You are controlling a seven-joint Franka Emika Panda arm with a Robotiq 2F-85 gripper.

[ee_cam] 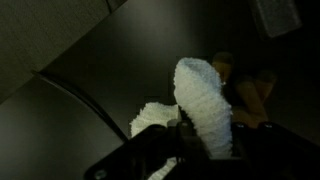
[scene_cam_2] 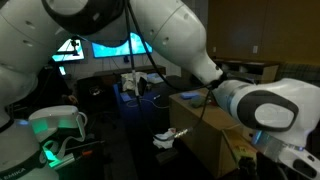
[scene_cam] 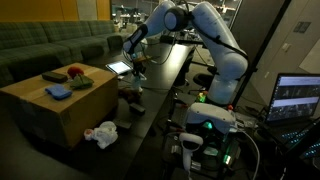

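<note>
Dim lab, dark table (scene_cam: 170, 66), arm arched fwd & down, pincer (scene_cam: 134, 68) pinching white fuzzy cloth (ee_cam: 205, 100)

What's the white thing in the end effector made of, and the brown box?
White thing: probably soft, terry-like fabric, matte, going by its nubbly, fuzzy surface. Brown box: likely cardboard, matte tan with flat sides.

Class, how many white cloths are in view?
2. One white cloth is pinched in the gripper; a second cloth lies on the table beside the cardboard box. The dark room may hide more.
</note>
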